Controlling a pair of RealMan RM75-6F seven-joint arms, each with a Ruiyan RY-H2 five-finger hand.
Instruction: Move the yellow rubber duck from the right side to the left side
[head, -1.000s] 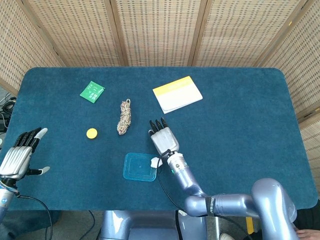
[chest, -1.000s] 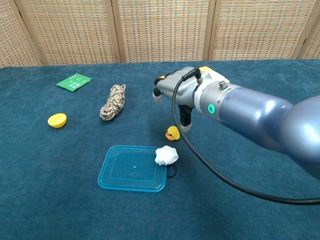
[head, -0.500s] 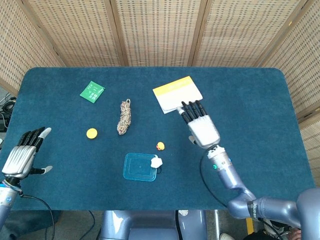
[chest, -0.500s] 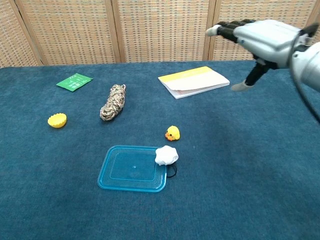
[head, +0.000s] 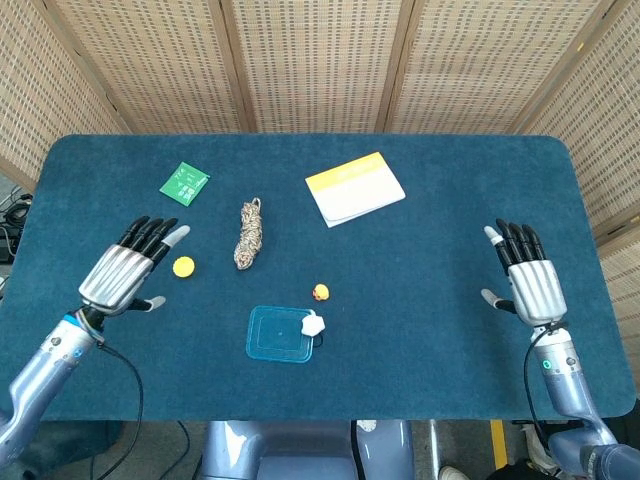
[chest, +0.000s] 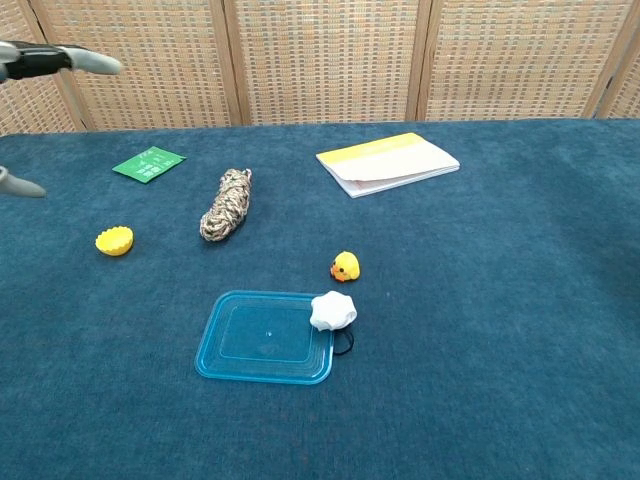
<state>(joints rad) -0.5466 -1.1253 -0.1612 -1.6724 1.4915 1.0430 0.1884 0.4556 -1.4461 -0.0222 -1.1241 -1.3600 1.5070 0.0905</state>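
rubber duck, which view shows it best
The chest view: the rubber duck is larger there, seen from the side, with its orange beak visible, standing just above the white object at the blue tray. The head view shows the duck only as a small yellow-orange dot from above.

A blue lid (head: 280, 334), white lump (head: 312, 323), rope bundle (head: 249, 234), notebook (head: 354, 188), green card (head: 184, 184) and yellow cap (head: 183, 266) lie on the cloth.

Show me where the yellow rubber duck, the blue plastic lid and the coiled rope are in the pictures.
yellow rubber duck (chest: 345, 266), chest view, on its body.
blue plastic lid (chest: 262, 338), chest view, on its flat middle.
coiled rope (head: 249, 235), head view, on the middle of the bundle.
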